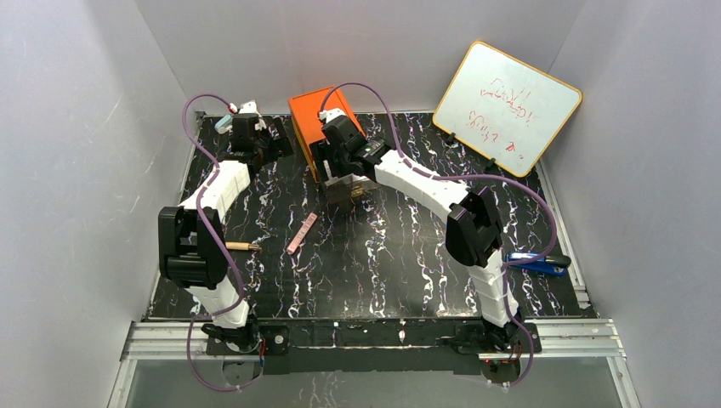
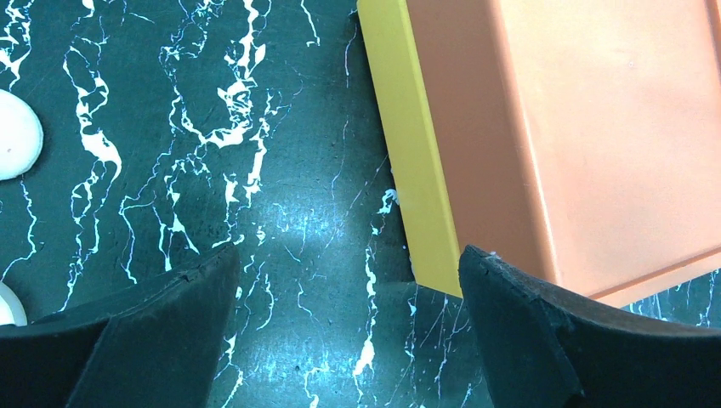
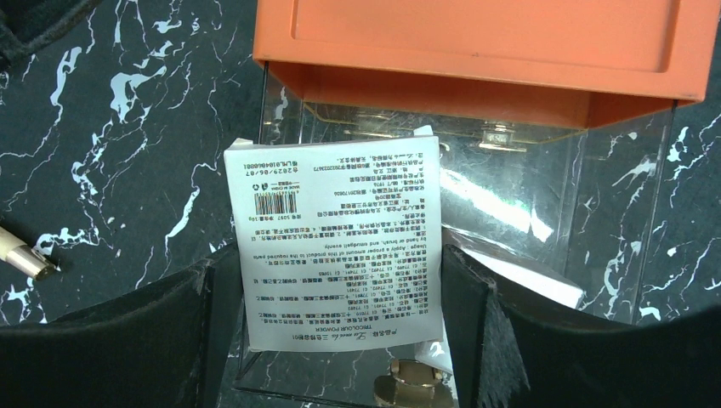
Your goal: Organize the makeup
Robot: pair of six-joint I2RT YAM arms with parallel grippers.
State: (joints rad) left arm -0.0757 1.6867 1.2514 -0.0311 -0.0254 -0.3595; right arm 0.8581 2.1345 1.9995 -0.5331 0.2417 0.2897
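Nearest the arm bases, well in front of the orange box (image 1: 316,110) and off to its left, the gold-brown tube (image 1: 242,246) and the pale-pink stick (image 1: 302,233) lie loose on the worktop (image 1: 383,272). They are close together but apart, and neither has been put away. A blue stapler-like object (image 1: 540,262) sits far to the box's right. Just in front of the box, the right tool (image 3: 338,263) stands wide, its pads against both edges of a white printed powder box. It looks gripped and seems bound for the box. Close by the box's left side, the left tool (image 2: 349,263) hangs fully spread over bare worktop, holding nothing. Two round pale discs (image 2: 17,136) lie farther left of it. By my reading the sorting is under way: one white box in the clear drawer, one item in hand, stick, tube and discs left.
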